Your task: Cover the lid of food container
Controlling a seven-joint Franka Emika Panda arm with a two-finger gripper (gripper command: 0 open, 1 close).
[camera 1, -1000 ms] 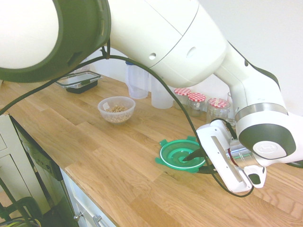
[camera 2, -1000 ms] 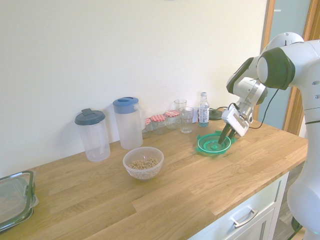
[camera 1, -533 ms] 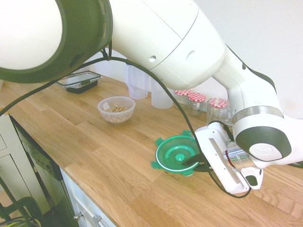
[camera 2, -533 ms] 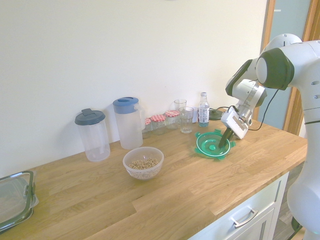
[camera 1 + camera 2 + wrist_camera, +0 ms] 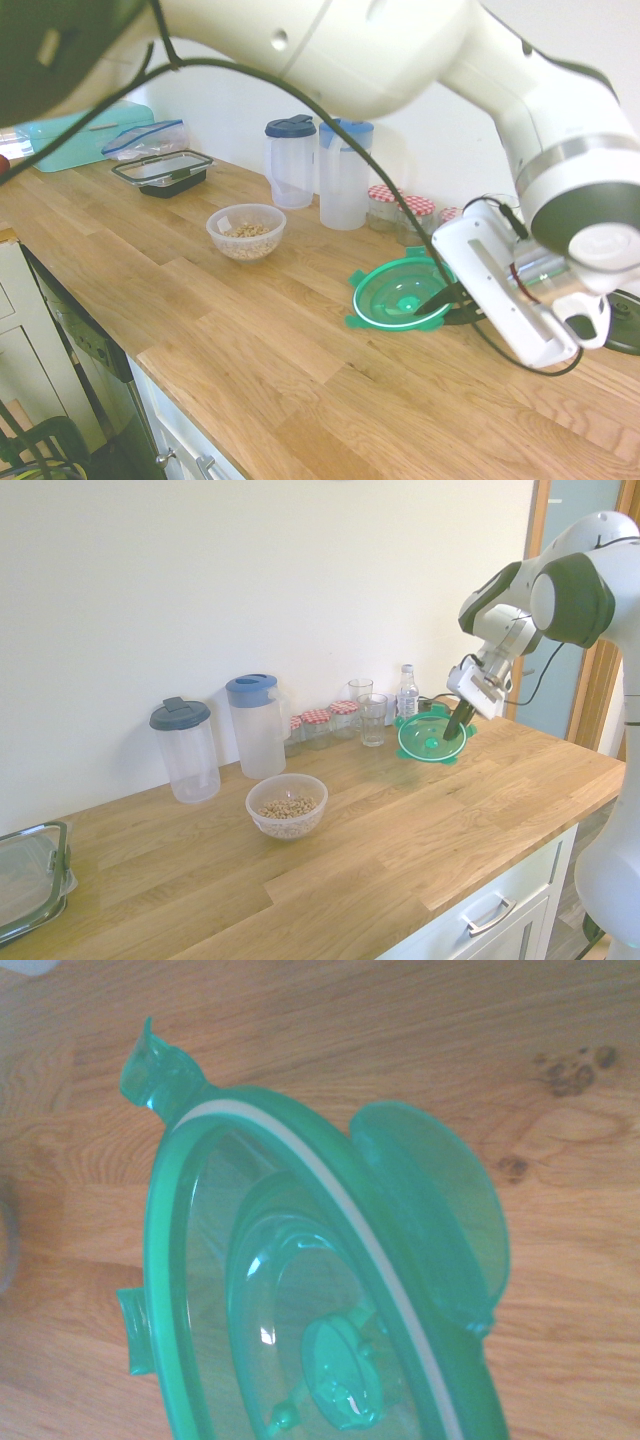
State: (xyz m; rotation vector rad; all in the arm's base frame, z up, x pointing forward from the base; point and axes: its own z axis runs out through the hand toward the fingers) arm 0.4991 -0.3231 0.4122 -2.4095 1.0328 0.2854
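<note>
Above the wooden worktop (image 5: 420, 820), the round green plastic lid (image 5: 431, 738) is held tilted by closed jaws, far from the small clear cereal bowl (image 5: 287, 805).

On the wooden worktop (image 5: 400, 830) there is one green lid (image 5: 431, 739), one round clear food container (image 5: 287, 806) with cereal bits, and two tall plastic jugs (image 5: 256, 723), one with a dark grey cap and one with a blue cap. Three small jars with red checked lids (image 5: 318, 726) stand in a row. There are also two drinking glasses (image 5: 373, 720), one small bottle (image 5: 407, 699), and one rectangular clear container (image 5: 163, 170) with dark rim.
</note>
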